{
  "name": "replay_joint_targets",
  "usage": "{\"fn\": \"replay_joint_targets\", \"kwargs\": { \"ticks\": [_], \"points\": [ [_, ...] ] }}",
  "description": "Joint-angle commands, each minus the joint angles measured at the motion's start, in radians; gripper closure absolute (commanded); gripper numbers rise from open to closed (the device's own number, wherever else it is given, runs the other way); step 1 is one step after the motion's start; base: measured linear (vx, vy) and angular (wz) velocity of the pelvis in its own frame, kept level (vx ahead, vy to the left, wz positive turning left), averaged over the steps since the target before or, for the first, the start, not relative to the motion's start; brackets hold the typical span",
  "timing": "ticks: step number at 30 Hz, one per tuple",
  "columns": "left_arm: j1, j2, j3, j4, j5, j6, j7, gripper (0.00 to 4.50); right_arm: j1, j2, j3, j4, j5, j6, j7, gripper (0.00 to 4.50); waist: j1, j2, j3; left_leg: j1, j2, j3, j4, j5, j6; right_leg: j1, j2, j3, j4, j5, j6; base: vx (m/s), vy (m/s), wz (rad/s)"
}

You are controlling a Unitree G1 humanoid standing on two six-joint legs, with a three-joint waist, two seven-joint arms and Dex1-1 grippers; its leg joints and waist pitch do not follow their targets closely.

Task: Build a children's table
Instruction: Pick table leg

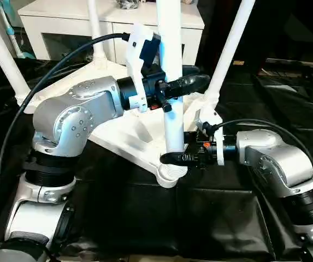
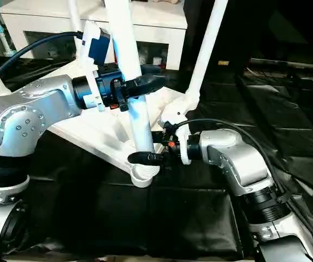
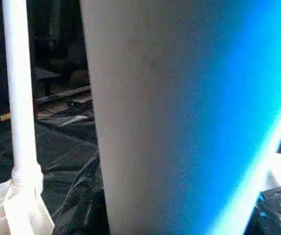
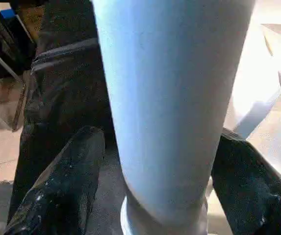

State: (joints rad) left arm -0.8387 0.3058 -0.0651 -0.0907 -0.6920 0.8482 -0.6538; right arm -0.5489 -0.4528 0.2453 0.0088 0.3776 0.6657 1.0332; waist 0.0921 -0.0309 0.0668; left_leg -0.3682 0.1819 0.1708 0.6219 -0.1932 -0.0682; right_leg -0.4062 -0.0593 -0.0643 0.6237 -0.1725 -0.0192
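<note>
Nearest, the right end effector (image 1: pixel 173 158) is closing on the upright white plastic tube leg (image 1: pixel 171 82) just above its round corner socket (image 1: pixel 171 172); the left end effector (image 1: pixel 186 84) grips it higher.

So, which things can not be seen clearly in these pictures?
- Near leg: its top is cut off by the upper edge of both eye views.
- Near socket: how deep the leg sits cannot be told; the right hand covers the joint.
- Left hand: absent from the left wrist view, where the leg fills the picture.
- Tabletop: the left forearm covers much of it.
- Cabinet: contents too small.
</note>
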Motion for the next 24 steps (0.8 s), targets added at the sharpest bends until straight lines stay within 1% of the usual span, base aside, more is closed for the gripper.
{"fn": "replay_joint_targets", "kwargs": {
  "ticks": [1, 3, 5, 12, 15, 16, 22, 24],
  "points": [
    [-0.03, -0.001, -0.008, -0.025, -0.003, 0.009, -0.012, 2.93, 0.008, -0.01, 0.006, -0.017, -0.007, -0.004, 0.001, 1.55, 0.003, -0.008, -0.075, 0.005, 0.041, -0.012, -0.07, -0.115, 0.005, 0.058, -0.078, 0.051, -0.072, -0.259, -0.163, 0.0, 0.0, 0.0],
    [-0.032, -0.002, -0.005, -0.027, -0.004, 0.012, -0.013, 2.93, 0.009, -0.011, 0.008, -0.017, -0.006, -0.003, 0.0, 1.63, 0.003, -0.01, -0.075, 0.004, 0.04, -0.011, -0.07, -0.111, 0.006, 0.059, -0.078, 0.051, -0.071, -0.254, -0.163, 0.0, 0.0, 0.0],
    [-0.032, -0.001, -0.005, -0.03, -0.005, 0.015, -0.015, 2.93, 0.013, -0.012, 0.014, -0.016, -0.01, -0.002, 0.001, 1.96, 0.003, -0.009, -0.075, 0.004, 0.04, -0.011, -0.07, -0.111, 0.007, 0.059, -0.078, 0.051, -0.072, -0.258, -0.163, 0.0, 0.0, 0.0],
    [-0.032, 0.002, -0.001, -0.034, -0.01, 0.02, -0.019, 2.93, 0.018, -0.009, 0.017, -0.011, -0.014, -0.002, -0.002, 2.51, 0.003, -0.008, -0.074, 0.005, 0.041, -0.012, -0.071, -0.118, 0.003, 0.058, -0.078, 0.05, -0.072, -0.268, -0.159, 0.0, 0.0, 0.0],
    [-0.035, 0.0, 0.007, -0.032, -0.011, 0.023, -0.018, 2.93, 0.022, -0.009, 0.016, -0.013, -0.013, 0.0, -0.003, 2.59, 0.003, -0.008, -0.075, 0.005, 0.041, -0.012, -0.071, -0.118, 0.002, 0.059, -0.078, 0.05, -0.072, -0.268, -0.158, 0.0, 0.0, 0.0],
    [-0.037, -0.002, 0.01, -0.031, -0.012, 0.023, -0.018, 2.93, 0.024, -0.008, 0.015, -0.012, -0.012, 0.0, -0.003, 2.6, 0.003, -0.006, -0.075, 0.005, 0.041, -0.012, -0.071, -0.117, 0.003, 0.058, -0.078, 0.051, -0.072, -0.263, -0.16, 0.0, 0.0, 0.0],
    [-0.042, -0.007, 0.021, -0.028, -0.015, 0.026, -0.015, 2.93, 0.03, -0.006, 0.016, -0.007, -0.018, -0.008, -0.006, 2.62, 0.003, -0.007, -0.075, 0.005, 0.041, -0.012, -0.071, -0.114, 0.005, 0.059, -0.078, 0.051, -0.071, -0.251, -0.166, 0.0, 0.0, 0.0],
    [-0.042, -0.006, 0.023, -0.03, -0.017, 0.027, -0.016, 2.93, 0.031, -0.004, 0.021, -0.004, -0.032, -0.021, -0.012, 2.62, 0.003, -0.008, -0.075, 0.005, 0.041, -0.012, -0.071, -0.114, 0.005, 0.058, -0.078, 0.051, -0.071, -0.252, -0.166, 0.0, 0.0, 0.0]
  ]
}}
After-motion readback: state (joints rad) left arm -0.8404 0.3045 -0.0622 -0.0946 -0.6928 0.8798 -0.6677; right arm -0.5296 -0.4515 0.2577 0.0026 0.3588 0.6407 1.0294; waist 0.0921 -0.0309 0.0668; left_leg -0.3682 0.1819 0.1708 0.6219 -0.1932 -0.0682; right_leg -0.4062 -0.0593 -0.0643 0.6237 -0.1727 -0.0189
